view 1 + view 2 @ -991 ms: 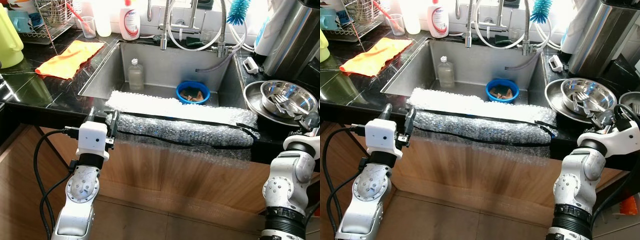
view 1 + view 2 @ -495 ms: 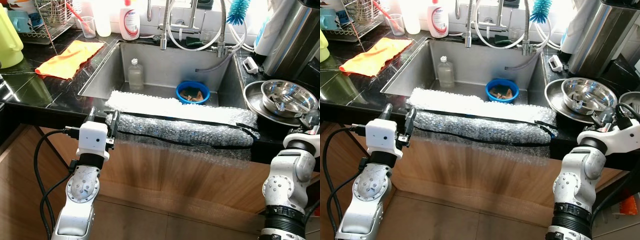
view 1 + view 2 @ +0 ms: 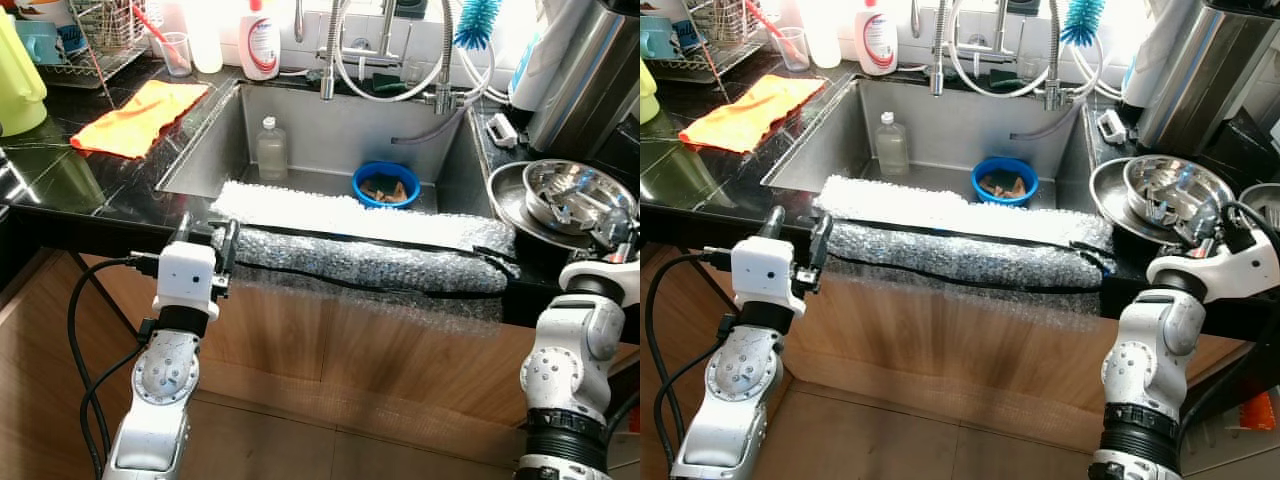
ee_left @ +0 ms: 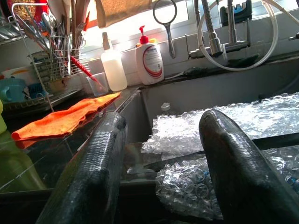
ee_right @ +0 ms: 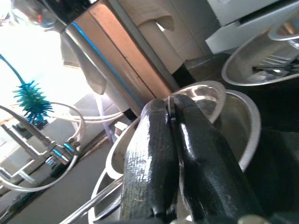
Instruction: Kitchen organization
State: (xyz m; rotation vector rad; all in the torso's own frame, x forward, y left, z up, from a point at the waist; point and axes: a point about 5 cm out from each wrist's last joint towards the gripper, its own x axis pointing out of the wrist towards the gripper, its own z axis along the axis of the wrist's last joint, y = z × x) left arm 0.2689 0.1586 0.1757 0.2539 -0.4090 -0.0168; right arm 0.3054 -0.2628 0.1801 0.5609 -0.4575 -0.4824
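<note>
Black stone table (image 3: 110, 185) runs round a steel sink (image 3: 300, 130) whose front edge is padded with bubble wrap (image 3: 370, 262). Right of it, a steel bowl (image 3: 578, 195) sits on a steel plate (image 3: 510, 200): rigid, light, slick, likely best pinched at the rim. Right gripper (image 3: 1202, 228) is at that bowl, jaws pressed together in the wrist view; whether anything is gripped, I cannot tell. Left gripper (image 3: 205, 240) hangs by the wrap, jaws wide, empty.

A shiny steel bowl (image 3: 578, 195) holding cutlery (image 3: 583, 207) sits upright on a steel plate (image 3: 510, 196).
</note>
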